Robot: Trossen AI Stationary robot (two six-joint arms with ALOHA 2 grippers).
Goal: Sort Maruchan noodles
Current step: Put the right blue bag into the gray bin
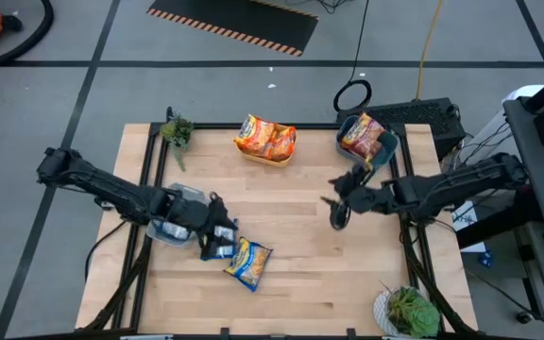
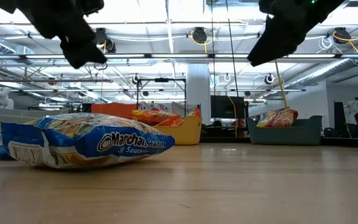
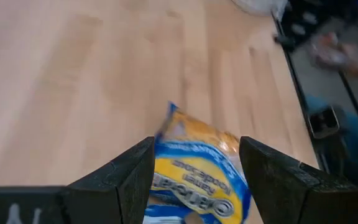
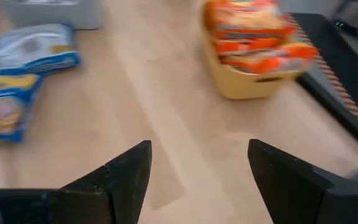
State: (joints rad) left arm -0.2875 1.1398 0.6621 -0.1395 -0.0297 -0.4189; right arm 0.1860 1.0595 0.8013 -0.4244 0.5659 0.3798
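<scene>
A blue-and-yellow Maruchan packet (image 1: 246, 262) (image 2: 86, 142) lies flat on the wooden table near its front. My left gripper (image 1: 220, 231) (image 3: 196, 146) hovers open above it, a finger on either side of the packet (image 3: 197, 174), with clear air below it in the low view. A pale blue packet (image 1: 217, 249) (image 4: 36, 48) lies just beside the first one. Orange packets fill the yellow bin (image 1: 267, 157) (image 4: 241, 84), and a red-brown packet sits in the teal bin (image 1: 386, 146). My right gripper (image 1: 338, 210) (image 4: 199, 149) is open, raised over the table's right half.
A grey bin (image 1: 161, 229) holding packets sits under the left arm at the table's left edge. Small plants stand at the far left corner (image 1: 178, 130) and the near right corner (image 1: 409, 310). Bare wood lies between the two grippers.
</scene>
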